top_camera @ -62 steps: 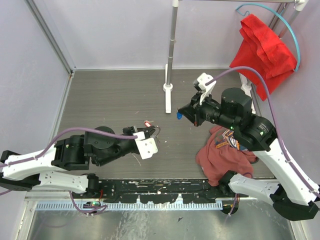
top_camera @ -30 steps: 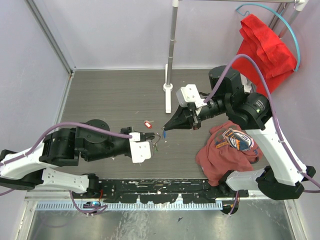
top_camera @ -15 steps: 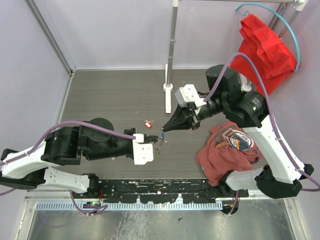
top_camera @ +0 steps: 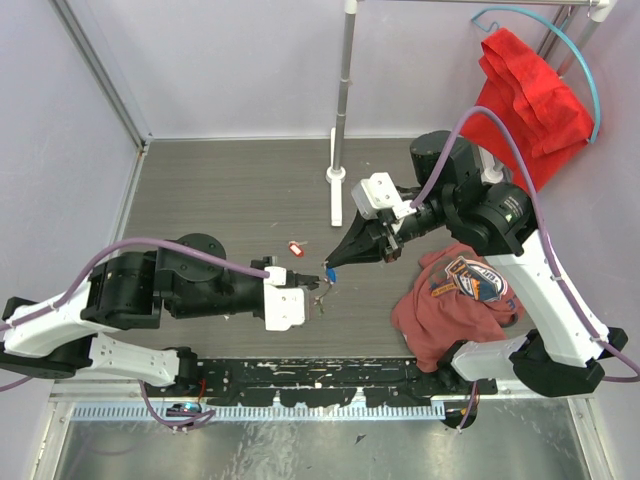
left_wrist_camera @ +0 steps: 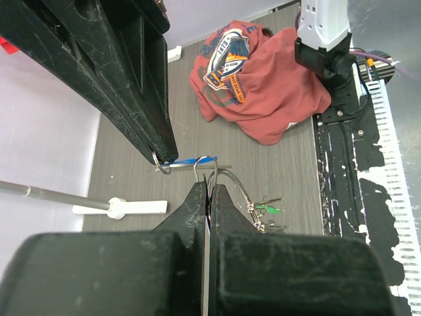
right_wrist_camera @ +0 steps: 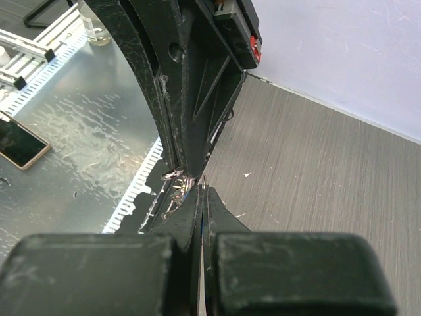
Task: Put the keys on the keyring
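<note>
We find the left gripper [top_camera: 313, 291] closed tight on the wire of the keyring [left_wrist_camera: 230, 184], near the middle of the table. A green key [left_wrist_camera: 271, 209] already hangs on the loop's far end. A red key [top_camera: 294, 247] lies loose on the table just behind the left fingertips. The right gripper [top_camera: 330, 264] is clamped on a blue key [left_wrist_camera: 183, 160]. Its tip reaches the top of the loop, but we cannot tell whether it is threaded. A red T-shirt [top_camera: 450, 300] lies crumpled at right.
</note>
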